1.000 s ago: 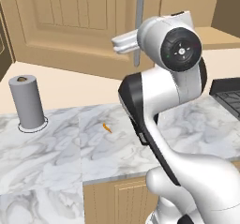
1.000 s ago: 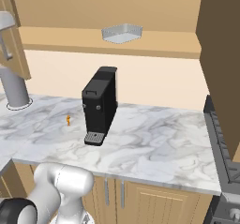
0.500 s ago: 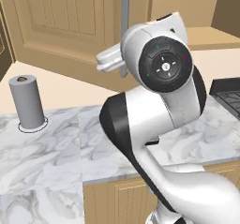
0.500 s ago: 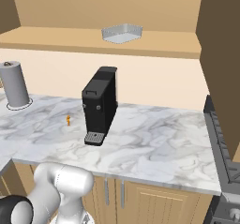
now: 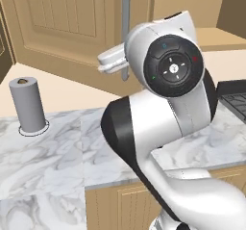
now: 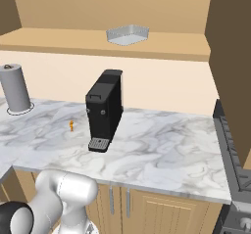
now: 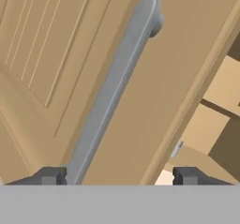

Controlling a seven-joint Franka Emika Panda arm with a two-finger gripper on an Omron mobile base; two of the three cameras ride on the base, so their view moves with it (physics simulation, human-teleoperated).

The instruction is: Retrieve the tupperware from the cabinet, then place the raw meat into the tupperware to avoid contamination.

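The light tan wooden cabinet door [image 7: 117,78] with grooved panels stands swung open, its free edge running diagonally down the hand view, with the cupboard's tan interior showing in the gap beyond that edge. The long silver bar handle [image 7: 110,89] runs along the door just inside that edge. The gripper [image 7: 119,175] sits close to the door with its two dark fingers [image 7: 49,175] spread wide apart, the lower end of the handle beside the left tip; I cannot tell whether that tip touches it, and nothing is clamped.

Taking the black box-shaped coffee machine [image 6: 104,109] as landmark: the shallow translucent whitish-grey plastic tupperware [image 6: 128,34] rests on the tan shelf [image 6: 59,39] above and slightly to the right of the machine, near the shelf's front edge, with nothing visible inside it. The tiny orange-red sliver of raw meat [image 6: 71,125] lies on the white marbled counter [image 6: 166,150] just left of the machine, apart from it. The tall grey paper-towel roll [image 6: 15,88] stands well left of the machine, near the counter's back. To the machine's right the counter runs bare to the dark stove [image 6: 235,150] at its far end.
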